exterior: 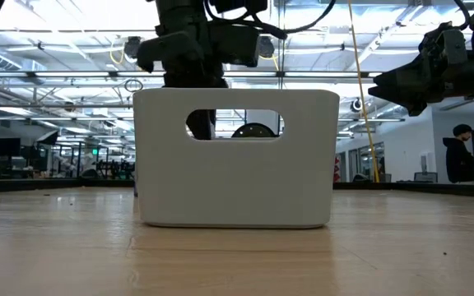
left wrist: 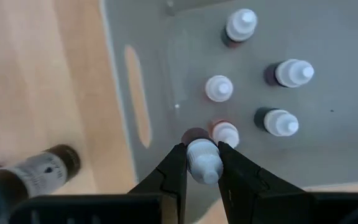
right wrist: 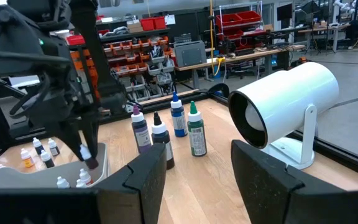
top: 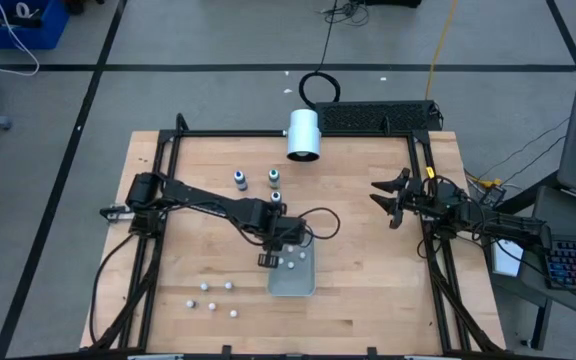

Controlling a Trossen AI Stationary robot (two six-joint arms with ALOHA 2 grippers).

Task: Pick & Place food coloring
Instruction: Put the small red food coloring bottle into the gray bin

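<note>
White plastic bin (top: 292,283) with handle cut-outs, on the wooden bench (top: 368,260); contents: five small white-capped bottles (left wrist: 281,73) standing on its grey floor. Left end effector (left wrist: 202,163) above the bin, fingers pressed onto a sixth small white-capped bottle (left wrist: 204,160), pinching it just beside another. Food coloring bottles (right wrist: 186,127), upright, grouped on the bench beyond the bin. Right end effector (top: 392,199) raised at the bench's right side, fingers spread, holding nothing.
</note>
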